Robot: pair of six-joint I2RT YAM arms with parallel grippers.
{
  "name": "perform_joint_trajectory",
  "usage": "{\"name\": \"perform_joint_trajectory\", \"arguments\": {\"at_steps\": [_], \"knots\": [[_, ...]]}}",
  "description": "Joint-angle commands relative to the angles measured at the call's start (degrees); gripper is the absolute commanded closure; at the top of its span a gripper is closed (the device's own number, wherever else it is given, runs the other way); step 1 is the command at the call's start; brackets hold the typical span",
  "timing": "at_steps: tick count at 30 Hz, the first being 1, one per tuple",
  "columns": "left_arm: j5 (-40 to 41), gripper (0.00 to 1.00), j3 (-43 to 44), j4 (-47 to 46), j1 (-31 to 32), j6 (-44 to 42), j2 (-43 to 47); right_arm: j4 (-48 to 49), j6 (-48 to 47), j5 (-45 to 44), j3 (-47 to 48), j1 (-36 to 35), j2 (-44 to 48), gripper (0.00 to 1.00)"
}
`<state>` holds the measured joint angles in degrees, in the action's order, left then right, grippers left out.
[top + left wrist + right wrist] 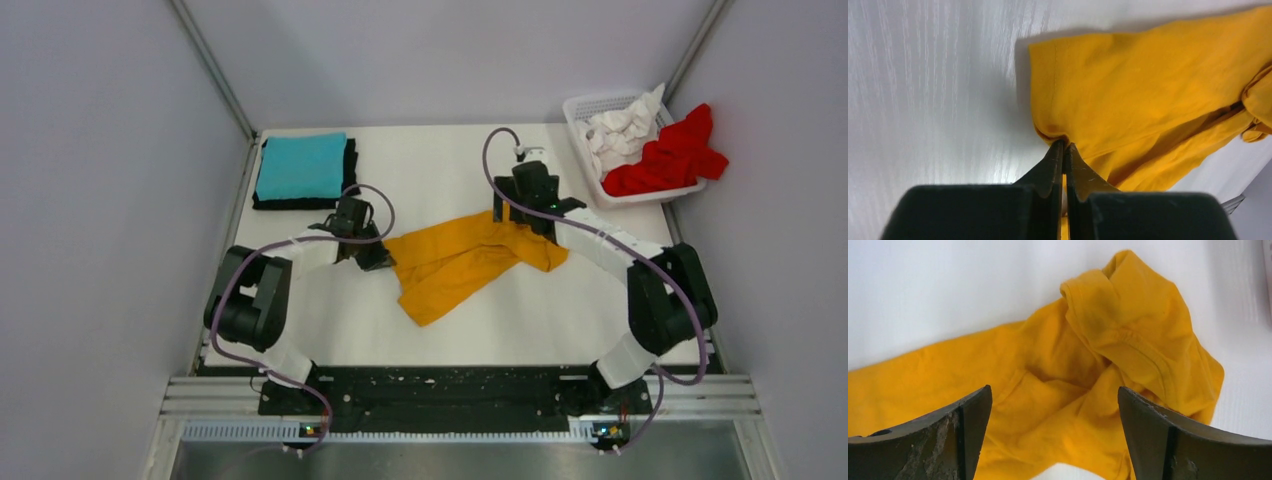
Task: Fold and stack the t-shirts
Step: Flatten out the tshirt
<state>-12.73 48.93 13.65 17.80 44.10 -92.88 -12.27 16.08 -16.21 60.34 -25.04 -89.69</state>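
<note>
L pincer pinches mustard-orange shirt edge; R pincer wide open

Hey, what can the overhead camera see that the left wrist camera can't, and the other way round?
Only the overhead view shows the folded turquoise shirt lying on a black shirt at the far left. It also shows the basket at the far right, which holds a white shirt and a red shirt. Only the left wrist view shows up close that the left end effector is pinched shut on the orange shirt's edge. Both show that orange shirt unfolded on the white table.
</note>
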Motion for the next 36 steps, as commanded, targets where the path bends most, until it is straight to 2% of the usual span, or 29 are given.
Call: {"name": "perform_joint_trajectory", "arguments": {"at_steps": [1, 5, 9, 11, 13, 15, 19, 26, 28, 30, 33, 36], "knots": [[-1.2, 1.0, 2.9, -4.1, 0.2, 0.1, -1.9, 6.3, 1.8, -8.8, 5.8, -2.1, -5.5, 0.07], [0.6, 1.0, 3.5, -3.5, 0.2, -0.4, -0.1, 4.8, 4.1, -20.3, 11.2, -2.2, -12.4, 0.14], [2.1, 1.0, 3.9, -2.5, 0.2, -0.9, 2.1, 2.9, 3.0, -26.6, 16.4, -2.2, -17.7, 0.19], [2.5, 1.0, 4.3, -1.8, 0.2, -1.0, 2.9, 1.6, 1.7, -28.5, 18.5, -2.1, -19.2, 0.25], [2.7, 1.0, 4.4, -1.6, 0.2, -0.9, 3.7, 1.7, 0.7, -30.6, 18.8, -2.1, -19.8, 0.38], [2.7, 1.0, 4.7, -1.5, 0.2, -0.9, 4.2, 2.6, -0.1, -31.8, 18.5, -1.9, -20.2, 0.43], [4.1, 1.0, 5.7, -0.4, 0.1, -1.2, 5.0, 3.9, -1.0, -32.3, 18.6, -0.3, -21.0, 0.54], [6.4, 1.0, 7.5, 1.8, -0.4, -2.0, 5.5, 4.9, -2.7, -27.4, 19.0, 3.6, -21.8, 0.62], [6.8, 1.0, 7.6, 1.9, -0.6, -2.0, 5.7, 4.9, -3.0, -25.4, 18.9, 4.8, -21.7, 0.77], [7.4, 1.0, 7.9, 1.9, -0.9, -2.3, 5.9, 5.8, -3.6, -23.5, 18.4, 5.5, -20.8, 1.0], [7.4, 1.0, 10.0, 2.2, -1.7, -3.2, 5.4, 9.4, -7.0, -21.9, 17.4, 6.0, -18.1, 1.0], [7.3, 1.0, 15.7, 3.3, -3.9, -4.6, 3.8, 10.3, -10.4, -18.1, 20.6, 7.7, -15.7, 1.0]]}}
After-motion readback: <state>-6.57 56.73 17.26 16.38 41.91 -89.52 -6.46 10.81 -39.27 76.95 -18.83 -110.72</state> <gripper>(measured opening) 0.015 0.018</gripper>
